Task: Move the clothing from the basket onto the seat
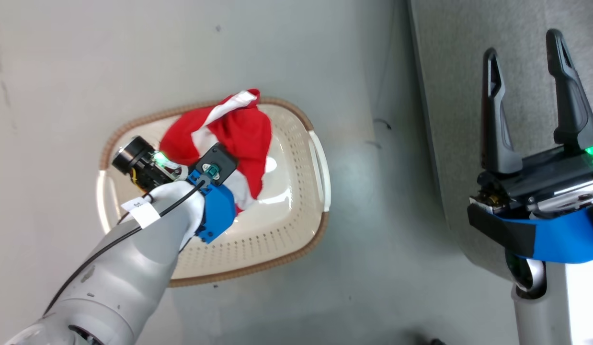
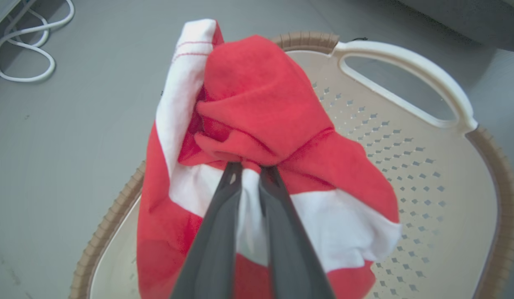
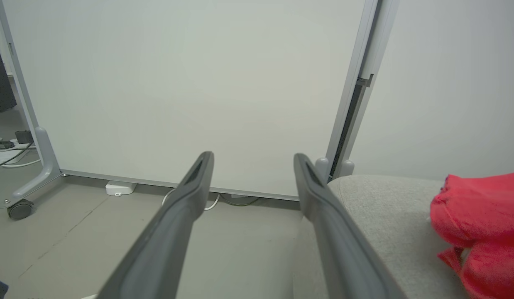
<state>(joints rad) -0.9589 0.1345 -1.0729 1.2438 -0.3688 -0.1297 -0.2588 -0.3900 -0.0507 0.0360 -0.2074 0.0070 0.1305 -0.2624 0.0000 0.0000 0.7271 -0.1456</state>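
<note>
Two left jaws pinch striped clothing (image 2: 261, 104) over the basket (image 2: 427, 187), right jaws spread.

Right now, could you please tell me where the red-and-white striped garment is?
The striped garment is left of centre in the head view, bunched up over the cream basket, pinched by the left claw.

Bare grey floor (image 1: 373, 215) lay open between the basket (image 1: 321, 167) and the seat (image 1: 450, 72). A striped garment (image 1: 244, 129) filled the basket's middle; its right side stood bare. On the seat, a red garment (image 3: 477, 216) blocked what seemed one end.
</note>
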